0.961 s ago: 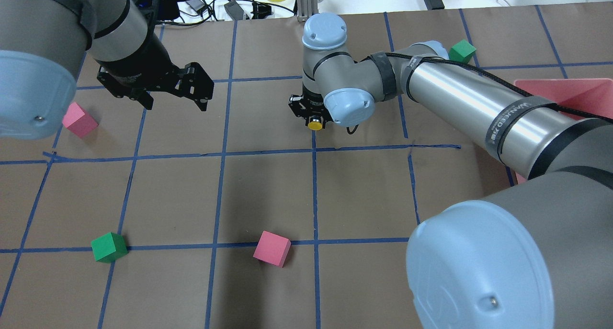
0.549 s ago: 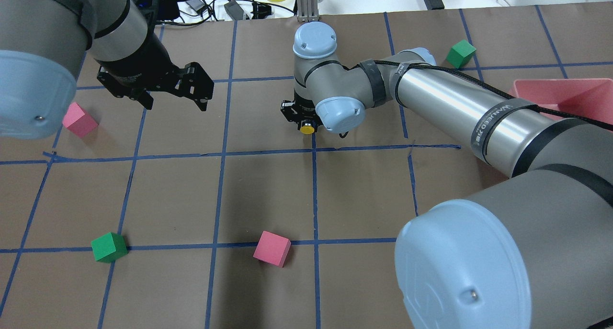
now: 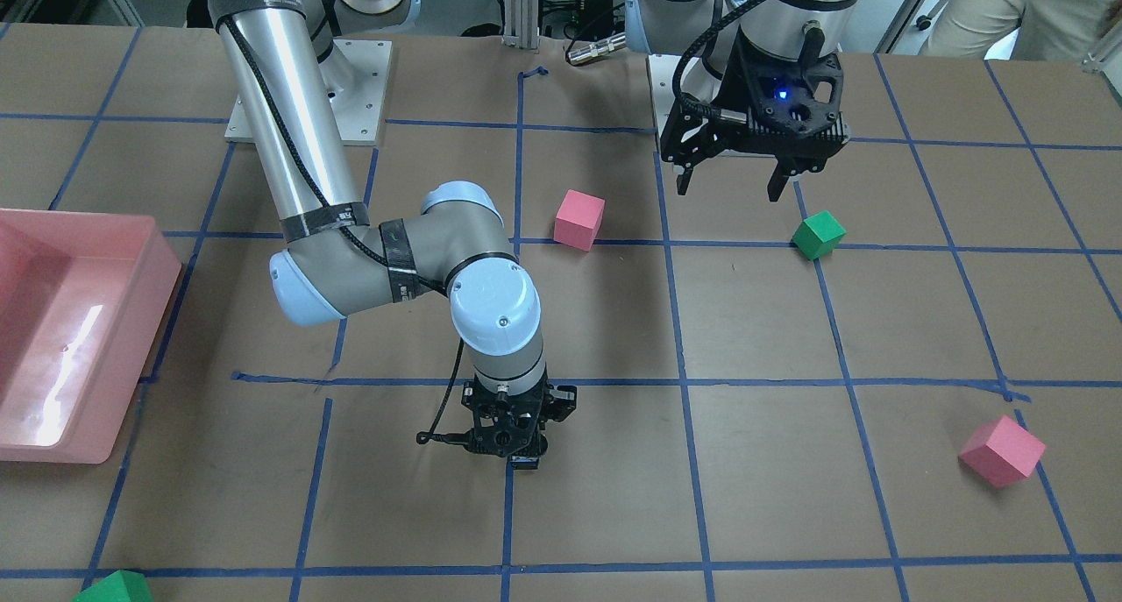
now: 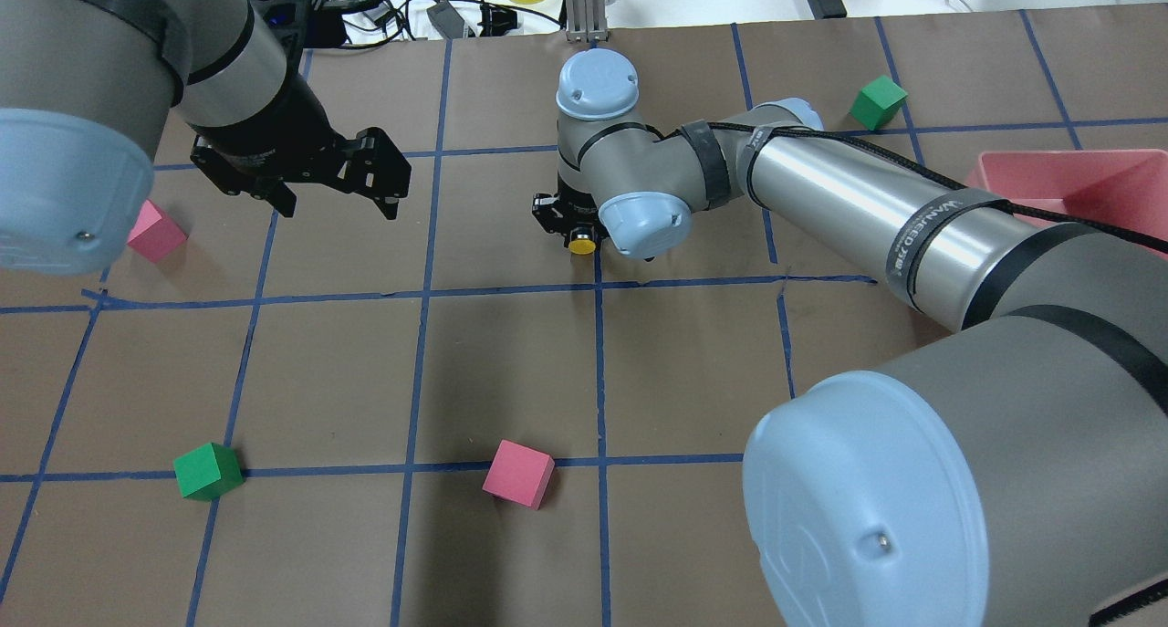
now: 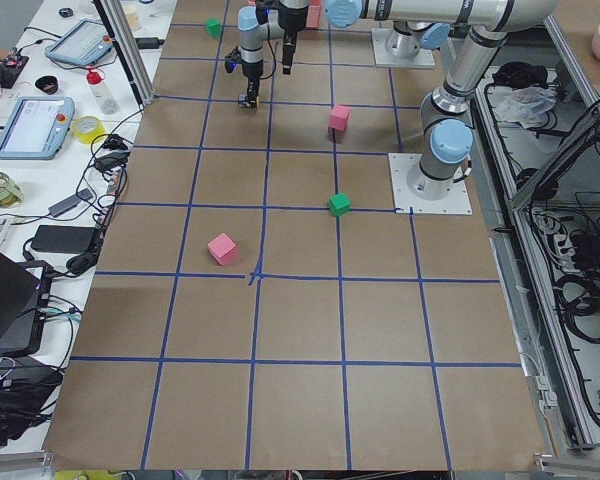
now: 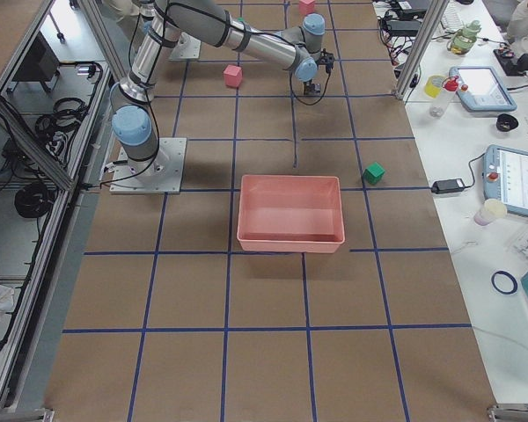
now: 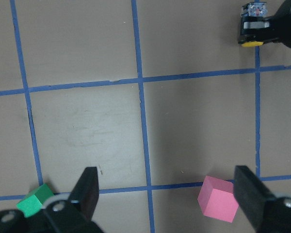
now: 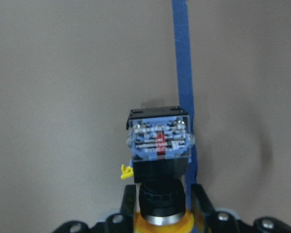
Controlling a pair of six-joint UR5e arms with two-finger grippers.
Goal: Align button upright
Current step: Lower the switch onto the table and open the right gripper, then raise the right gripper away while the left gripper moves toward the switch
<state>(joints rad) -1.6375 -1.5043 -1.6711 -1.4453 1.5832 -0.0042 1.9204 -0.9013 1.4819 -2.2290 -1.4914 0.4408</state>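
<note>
The button [image 4: 581, 241] has a yellow cap, a black collar and a blocky base [image 8: 159, 141]. My right gripper [image 4: 573, 228] points down near the table's middle and is shut on the button at the collar [image 8: 162, 196]. The base points level toward the front camera beside a blue tape line and the cap points the opposite way. I cannot tell whether the base touches the table. In the front view only the base [image 3: 524, 463] shows under the gripper [image 3: 517, 449]. My left gripper [image 4: 338, 204] is open and empty, raised well to the left [image 7: 167, 194].
Pink cubes [image 4: 518, 474] [image 4: 155, 232] and green cubes [image 4: 208, 471] [image 4: 878, 101] lie scattered on the brown table. A pink bin [image 4: 1077, 184] stands at the right. Cables and devices lie beyond the far edge.
My right arm has moved a little to the left and lowered, carrying the button with it. My left gripper has shifted slightly.
</note>
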